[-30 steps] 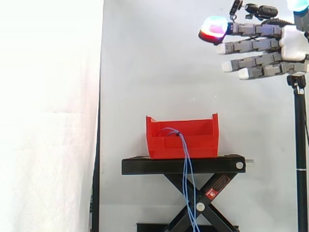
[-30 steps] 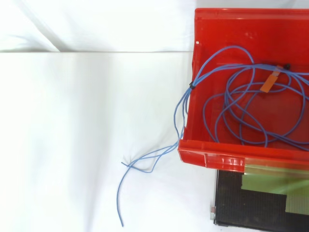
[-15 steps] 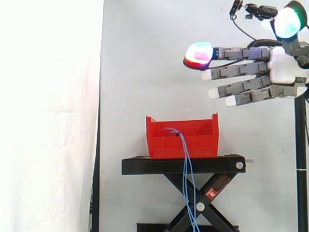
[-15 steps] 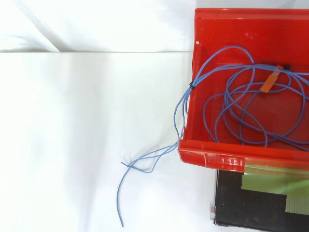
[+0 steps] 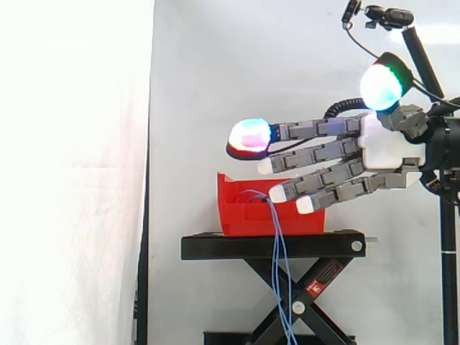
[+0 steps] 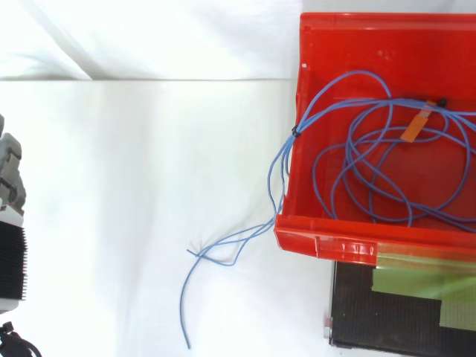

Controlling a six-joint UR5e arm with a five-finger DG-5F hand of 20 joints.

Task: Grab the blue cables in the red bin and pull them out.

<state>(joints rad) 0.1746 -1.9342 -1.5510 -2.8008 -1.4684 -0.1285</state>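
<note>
The red bin stands on a black scissor stand. Blue cables lie coiled inside the bin, and a few strands hang over its wall and trail down past the stand. My hand hovers above and to the right of the bin, open, with straight fingers pointing left and slightly down. Its lowest fingertips overlap the bin's upper right corner in the side view. It holds nothing. A grey and black part of the robot shows at the top view's left edge.
A small orange tag sits on the cables in the bin. The loose cable ends lie on the white surface left of the bin. A tripod pole with a camera stands at the right edge.
My hand has come down and to the left, from high at the upper right to just over the bin. A part of the robot has entered the top view at the left edge. The cables have not moved.
</note>
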